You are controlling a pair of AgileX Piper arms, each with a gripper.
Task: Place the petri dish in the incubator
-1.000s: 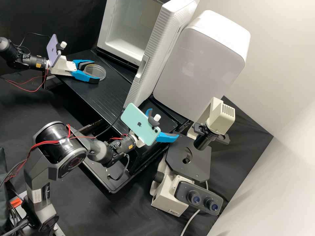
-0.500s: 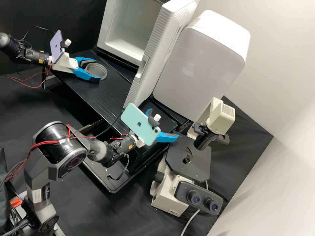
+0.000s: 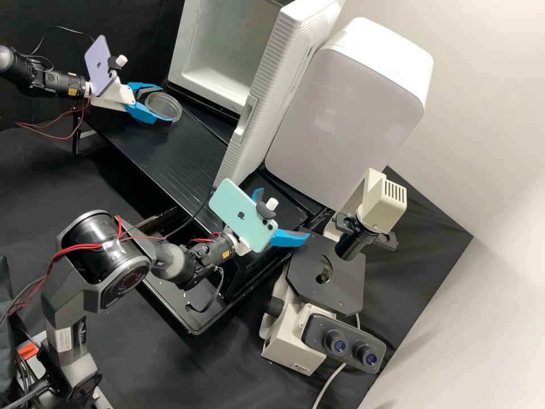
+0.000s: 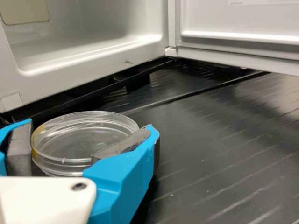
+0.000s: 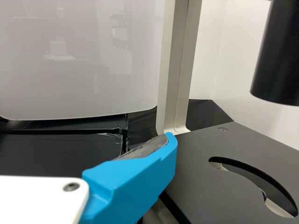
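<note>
The left end effector (image 3: 159, 104) is closed partway around the petri dish (image 3: 165, 105). One blue finger (image 4: 125, 161) presses against one side of the dish's rim and the other finger (image 4: 15, 140) against the opposite side. The dish is clear, round and shallow, and it sits level between the grey pads. Whether its base touches the black table (image 3: 187, 153) or hangs just above it cannot be told. It is held near the table's far end, just in front of the incubator (image 3: 196, 54).

The incubator's ribbed white door (image 3: 272, 85) stands swung open, showing the chamber's white walls and floor (image 4: 88, 46). The dish is outside the chamber, near its lower front lip.

The right end effector (image 3: 296, 236) is well apart from the dish, at the near end of the table beside the microscope (image 3: 309, 332), just over the edge of its black stage (image 3: 329, 287). Whether it is open or closed cannot be told.
</note>
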